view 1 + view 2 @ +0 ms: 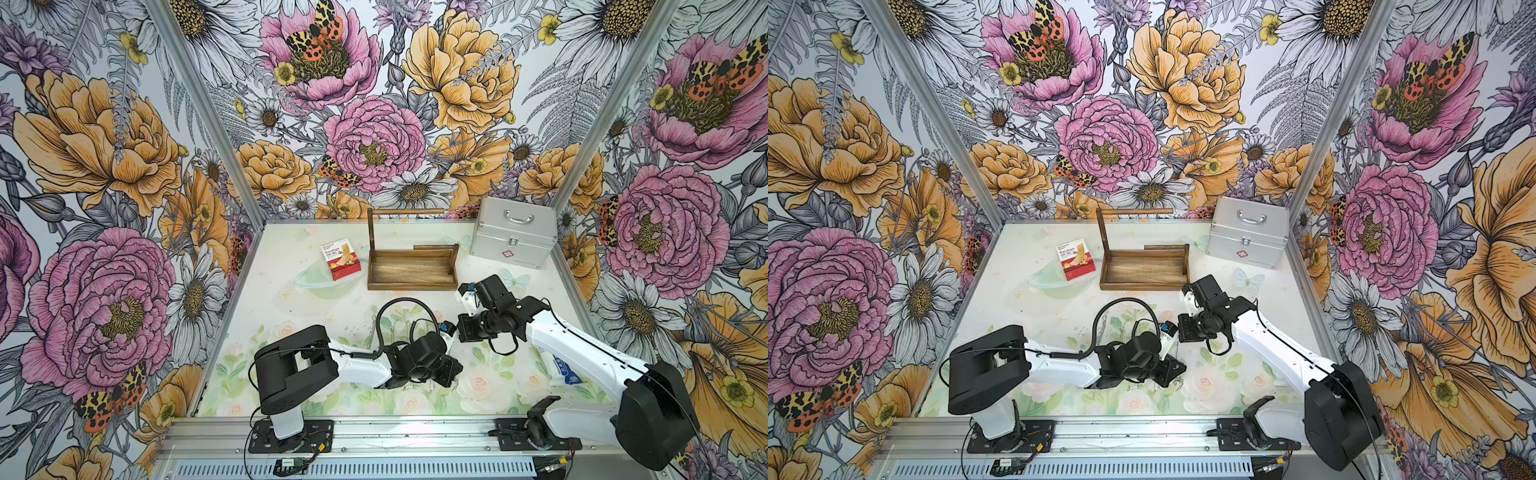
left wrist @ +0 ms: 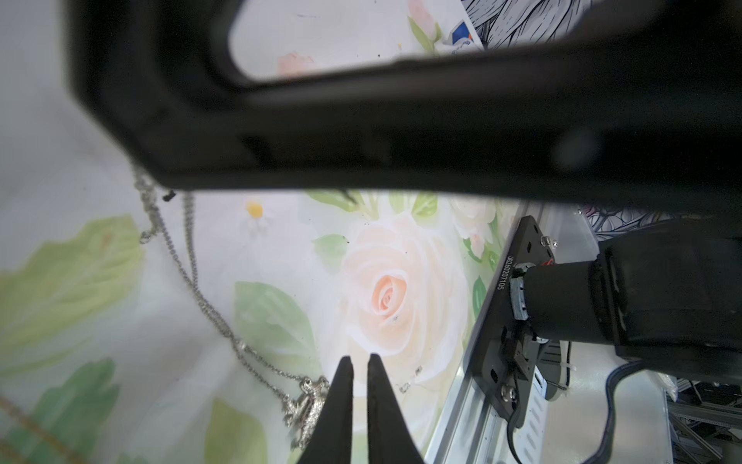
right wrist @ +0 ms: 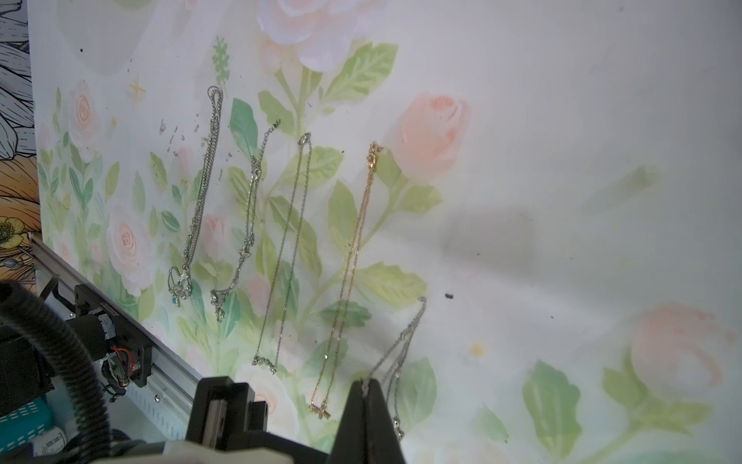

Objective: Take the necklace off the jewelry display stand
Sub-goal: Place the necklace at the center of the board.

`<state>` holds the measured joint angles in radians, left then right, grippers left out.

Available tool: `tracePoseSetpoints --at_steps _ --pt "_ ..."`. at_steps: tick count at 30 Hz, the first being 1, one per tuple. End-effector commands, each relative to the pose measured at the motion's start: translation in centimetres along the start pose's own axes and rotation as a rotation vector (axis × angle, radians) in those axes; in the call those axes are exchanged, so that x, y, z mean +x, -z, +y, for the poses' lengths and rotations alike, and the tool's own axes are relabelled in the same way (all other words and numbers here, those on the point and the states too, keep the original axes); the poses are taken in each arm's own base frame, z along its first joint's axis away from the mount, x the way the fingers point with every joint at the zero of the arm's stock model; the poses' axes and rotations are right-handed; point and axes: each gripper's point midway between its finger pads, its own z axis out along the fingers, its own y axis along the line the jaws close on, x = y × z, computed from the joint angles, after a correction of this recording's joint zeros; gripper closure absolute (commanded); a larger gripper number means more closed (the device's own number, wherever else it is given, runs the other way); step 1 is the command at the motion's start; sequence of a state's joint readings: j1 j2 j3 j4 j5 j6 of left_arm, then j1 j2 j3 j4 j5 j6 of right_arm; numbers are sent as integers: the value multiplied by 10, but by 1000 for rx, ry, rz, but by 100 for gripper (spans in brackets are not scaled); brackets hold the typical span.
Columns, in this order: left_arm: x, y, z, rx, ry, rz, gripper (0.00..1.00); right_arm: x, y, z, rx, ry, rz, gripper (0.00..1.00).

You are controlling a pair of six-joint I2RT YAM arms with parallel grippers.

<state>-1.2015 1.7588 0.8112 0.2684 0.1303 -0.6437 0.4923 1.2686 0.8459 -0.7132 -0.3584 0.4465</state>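
Mat (image 1: 291, 316): "Bandage" box (image 1: 341, 258) nr jewelry display stand (image 1: 411, 270)

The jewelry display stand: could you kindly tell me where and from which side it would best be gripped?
Probably the horizontal top rod, close to the upright post, coming down from above with the jaws closing across it. The rod is thin, bare and stands clear above the tray base, so the jaws should fit on either side of it; the tray looks too wide.

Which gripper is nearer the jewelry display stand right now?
Right. The right gripper, fingers shut on a silver necklace, sits close by the front right corner of the jewelry display stand; the left gripper is farther off, toward the front rail.
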Motion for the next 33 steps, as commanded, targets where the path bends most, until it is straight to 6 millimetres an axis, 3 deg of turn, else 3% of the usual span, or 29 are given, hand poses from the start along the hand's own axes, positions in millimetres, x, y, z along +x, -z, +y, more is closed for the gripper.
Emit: tracePoseSetpoints --at_steps 1,9,11,33 --pt "6 -8 13 -41 -5 26 92 -16 4 6 6 38 -42 100" --pt "13 -10 18 -41 14 53 98 -22 0 3 32 38 -40 100" --pt "25 -18 27 -58 21 88 98 -24 -1 2 37 38 -41 100" --pt "45 -12 29 -32 19 125 99 -40 -13 -6 95 38 -31 100"
